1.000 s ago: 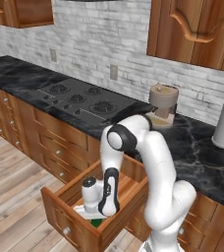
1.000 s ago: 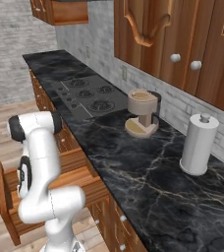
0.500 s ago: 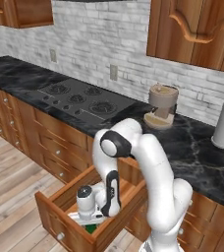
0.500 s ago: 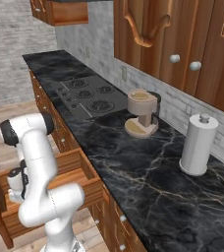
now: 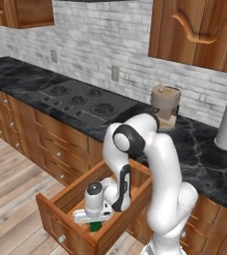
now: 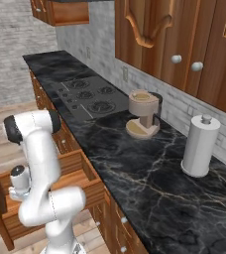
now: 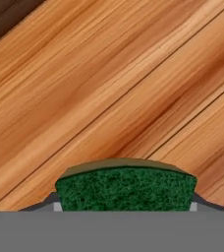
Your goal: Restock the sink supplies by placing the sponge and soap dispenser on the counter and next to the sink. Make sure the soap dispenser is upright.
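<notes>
One relation governs the coming move: the sponge point(image 7: 126, 189) lies directly ahead of the end effector point(image 5: 91, 219), right at the fingertips. In the hand view its green face is seen filling the span between the two grey tips at the bottom edge, with its long axis running across from one tip to the other and a thin yellowish layer along its top. The tips appear to sit against both short ends of the sponge, so the end effector is judged to be closed on it or just closing; a firm grip cannot be confirmed. Behind the sponge, slanting wood grain is seen, taken to be the floor of the drawer point(image 5: 65, 196).

In the left base view the arm is bent down into the open drawer below the tabletop point(image 5: 205, 154), and a small green patch point(image 5: 95, 227) is visible under the hand, near the drawer's front edge. The same drawer point(image 6: 1, 198) is seen pulled out in the right base view, with the hand low inside it.

If the grip holds, a straight lift out of the drawer would be called for, followed by a carry up to the tabletop. No sink and no soap dispenser can be made out in these views, so the placement spot cannot be judged from here.
</notes>
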Motion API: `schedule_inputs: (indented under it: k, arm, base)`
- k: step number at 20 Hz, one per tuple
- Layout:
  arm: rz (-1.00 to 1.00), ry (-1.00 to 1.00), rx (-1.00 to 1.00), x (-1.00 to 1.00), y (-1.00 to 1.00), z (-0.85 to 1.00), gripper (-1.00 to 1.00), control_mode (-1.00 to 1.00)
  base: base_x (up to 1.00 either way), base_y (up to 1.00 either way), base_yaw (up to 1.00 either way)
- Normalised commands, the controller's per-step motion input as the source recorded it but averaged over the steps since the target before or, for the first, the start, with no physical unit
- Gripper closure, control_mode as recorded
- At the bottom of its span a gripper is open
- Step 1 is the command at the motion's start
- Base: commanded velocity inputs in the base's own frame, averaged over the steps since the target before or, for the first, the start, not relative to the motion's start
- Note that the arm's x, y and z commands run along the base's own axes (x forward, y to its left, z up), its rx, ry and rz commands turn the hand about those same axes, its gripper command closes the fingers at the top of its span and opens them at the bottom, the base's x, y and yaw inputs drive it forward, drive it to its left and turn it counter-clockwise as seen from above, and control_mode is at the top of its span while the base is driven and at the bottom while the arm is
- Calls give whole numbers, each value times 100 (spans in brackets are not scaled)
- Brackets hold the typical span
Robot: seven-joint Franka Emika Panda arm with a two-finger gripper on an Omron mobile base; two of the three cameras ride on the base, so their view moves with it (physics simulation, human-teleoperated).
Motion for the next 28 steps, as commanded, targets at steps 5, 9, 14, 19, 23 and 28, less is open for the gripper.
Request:
schedule_inputs:
  k: [5,9,14,19,23,28]
  arm:
    - [0,-2,0,-3,0,100,100,-100]
    - [0,-3,0,-1,0,100,100,-100]
    - [-1,-1,0,-11,0,100,100,-100]
    - [-12,0,-2,-3,5,100,100,-100]
    - [-17,4,-3,-2,6,100,100,-100]
    - [-21,8,-3,0,23,100,100,-100]
  base:
    - [0,0,0]
    - [0,0,0]
    - [0,0,0]
    - [0,0,0]
    - [0,0,0]
    - [0,0,0]
